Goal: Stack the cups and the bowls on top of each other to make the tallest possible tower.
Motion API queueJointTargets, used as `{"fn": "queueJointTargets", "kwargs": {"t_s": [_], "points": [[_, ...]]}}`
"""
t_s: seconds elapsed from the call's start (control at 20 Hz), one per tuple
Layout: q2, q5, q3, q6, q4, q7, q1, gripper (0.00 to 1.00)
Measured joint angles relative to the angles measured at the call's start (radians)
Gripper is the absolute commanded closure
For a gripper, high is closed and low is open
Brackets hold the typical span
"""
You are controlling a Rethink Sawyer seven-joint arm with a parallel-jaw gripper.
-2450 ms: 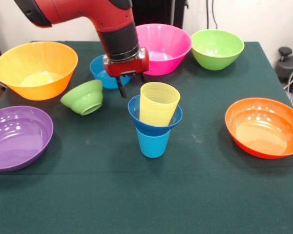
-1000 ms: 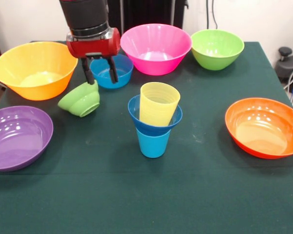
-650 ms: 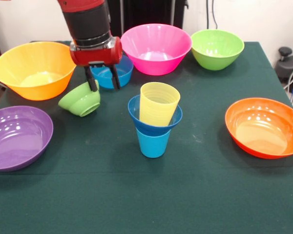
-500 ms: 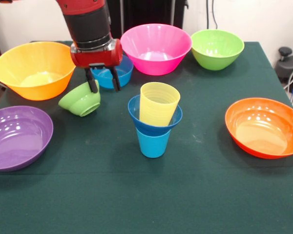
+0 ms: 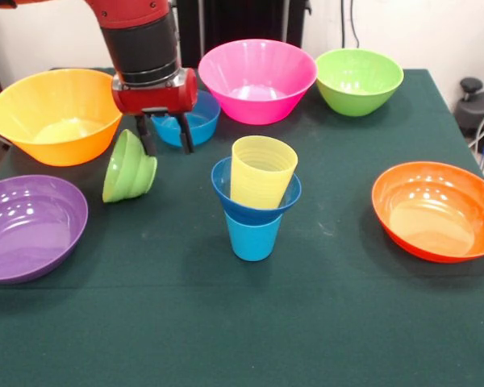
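The tower stands mid-table: a light blue cup (image 5: 253, 235), a dark blue bowl (image 5: 226, 190) on it, and a ribbed yellow cup (image 5: 261, 171) standing in that bowl, leaning slightly. My gripper (image 5: 166, 142) is open and empty, hanging just right of the small lime green bowl (image 5: 129, 166). That bowl is tipped up on its side, its opening facing left. One of my fingers is at the bowl's upper edge; I cannot tell if it touches. The small light blue bowl (image 5: 200, 119) sits right behind my gripper.
Larger bowls ring the table: yellow-orange (image 5: 56, 114) at back left, purple (image 5: 28, 226) at left, pink (image 5: 258, 79) and green (image 5: 359, 79) at the back, orange (image 5: 437, 210) at right. The dark green cloth (image 5: 250, 322) covers the table.
My gripper swung from beside the tower over to the small green bowl. In the last half second the bowl tipped from lying tilted to standing on its side.
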Motion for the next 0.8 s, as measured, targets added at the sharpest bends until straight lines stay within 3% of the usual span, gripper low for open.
{"fn": "queueJointTargets", "kwargs": {"t_s": [0.4, 0.8], "points": [[-0.043, 0.019, 0.000, 0.001, 0.004, 0.000, -0.005, 0.00], [-0.125, 0.095, 0.000, 0.028, 0.031, 0.000, 0.011, 0.00]]}}
